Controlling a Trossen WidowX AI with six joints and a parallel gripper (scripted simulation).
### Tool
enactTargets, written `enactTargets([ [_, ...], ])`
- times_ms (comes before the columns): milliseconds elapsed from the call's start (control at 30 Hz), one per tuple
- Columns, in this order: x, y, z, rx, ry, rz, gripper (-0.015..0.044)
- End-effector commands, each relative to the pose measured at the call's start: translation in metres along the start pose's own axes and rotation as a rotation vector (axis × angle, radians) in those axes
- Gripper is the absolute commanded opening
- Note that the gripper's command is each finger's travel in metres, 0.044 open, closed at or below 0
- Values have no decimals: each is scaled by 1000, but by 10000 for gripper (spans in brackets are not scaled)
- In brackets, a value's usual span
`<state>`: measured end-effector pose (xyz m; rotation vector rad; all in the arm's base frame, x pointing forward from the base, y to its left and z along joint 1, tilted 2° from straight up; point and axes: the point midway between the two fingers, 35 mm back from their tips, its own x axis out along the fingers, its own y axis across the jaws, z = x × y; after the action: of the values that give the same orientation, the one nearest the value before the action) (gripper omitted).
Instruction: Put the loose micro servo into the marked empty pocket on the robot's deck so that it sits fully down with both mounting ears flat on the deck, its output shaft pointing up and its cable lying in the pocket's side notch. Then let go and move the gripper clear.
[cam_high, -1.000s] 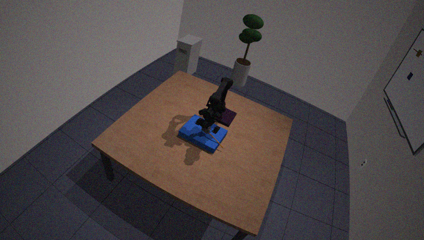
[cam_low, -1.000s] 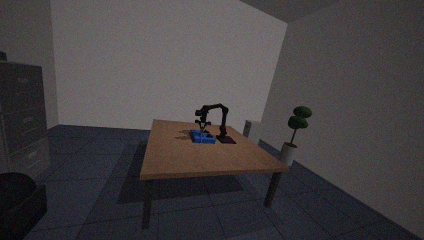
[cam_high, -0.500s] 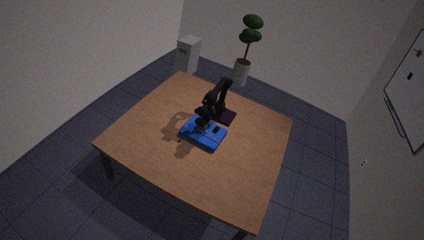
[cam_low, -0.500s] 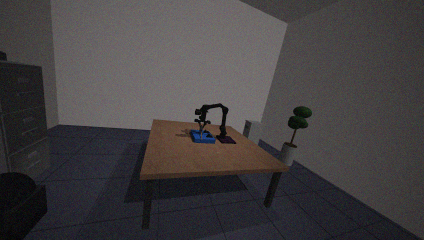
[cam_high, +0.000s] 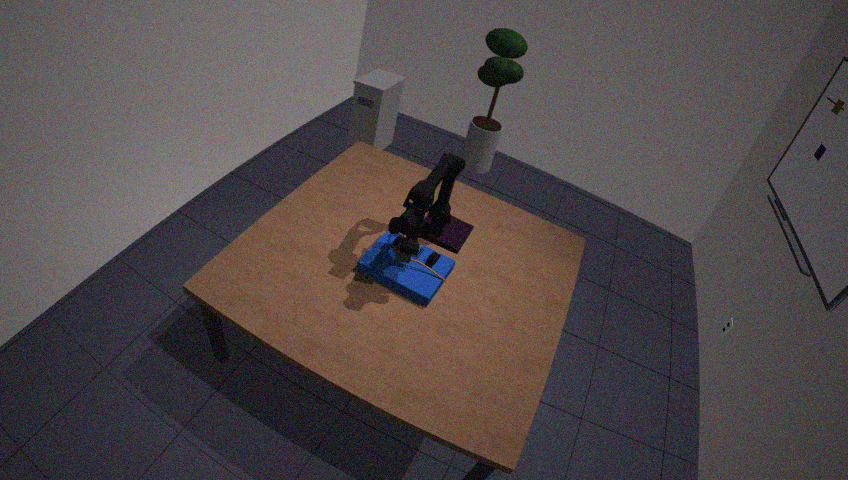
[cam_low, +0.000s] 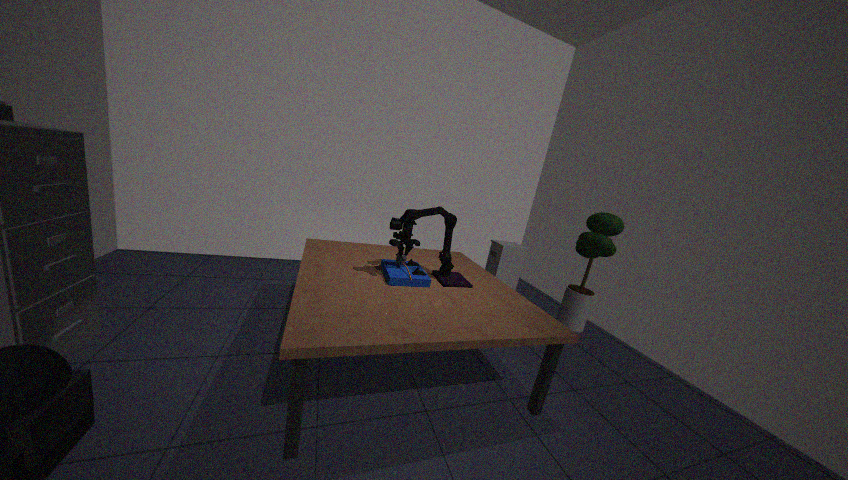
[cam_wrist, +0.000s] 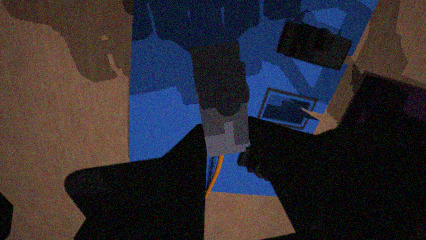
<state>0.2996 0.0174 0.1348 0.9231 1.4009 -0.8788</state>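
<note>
The micro servo (cam_wrist: 216, 75), a dark grey block with a round boss facing the wrist camera, is between my fingertips. My gripper (cam_high: 403, 255) (cam_low: 401, 260) (cam_wrist: 225, 131) is shut on it, over the blue deck (cam_high: 410, 283) (cam_low: 397, 274) (cam_wrist: 155, 125). The servo's orange cable (cam_high: 430, 267) (cam_low: 408, 271) (cam_wrist: 218, 174) trails away across the deck. The marked pocket (cam_wrist: 292, 94), a dark-outlined rectangle, lies right of the servo in the wrist view, partly in shadow. The servo is not in it. The gap under the servo and its ears' exact tilt cannot be told.
A black block (cam_high: 433, 258) (cam_wrist: 314, 45) stands on the deck beyond the pocket in the wrist view. Another dark part (cam_wrist: 254, 162) shows beside the right finger. The arm's dark purple base plate (cam_high: 459, 230) (cam_low: 455, 280) is beside the deck on the wooden table (cam_high: 476, 333) (cam_low: 416, 321).
</note>
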Motion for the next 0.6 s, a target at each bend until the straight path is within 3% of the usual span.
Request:
enactTargets([
  [0, -1, 0, 1, -147, -5, 2, 0],
  [567, -1, 0, 1, -741, -5, 1, 0],
])
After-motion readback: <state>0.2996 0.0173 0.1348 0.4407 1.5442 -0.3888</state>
